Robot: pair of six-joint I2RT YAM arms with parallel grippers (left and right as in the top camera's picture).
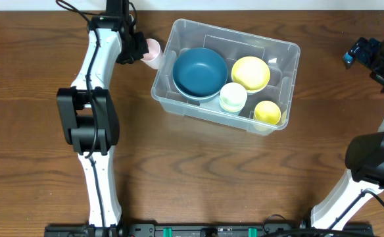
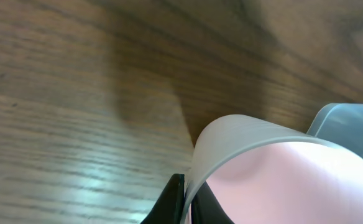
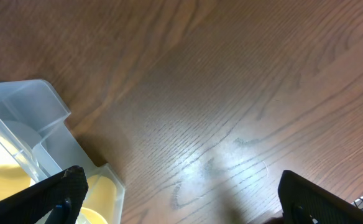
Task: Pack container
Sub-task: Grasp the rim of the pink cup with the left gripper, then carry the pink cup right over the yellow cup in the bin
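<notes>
The left tool (image 2: 187,202) pinches the cup (image 2: 281,180) by its rim, probably a grip for lifting it over the wall of the container (image 1: 231,31) just to its right. The bowls (image 1: 200,71) leave little room inside. The right tool (image 1: 358,54) hangs spread, well clear.

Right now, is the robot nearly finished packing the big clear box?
Nearly. Done: the blue bowl, yellow bowl, pale cup and small yellow cup sit inside the container. In hand: the left gripper is shut on the rim of the pink cup, just outside the container's left end. Left: that cup has to go in. The right gripper hangs open, holding nothing.
</notes>
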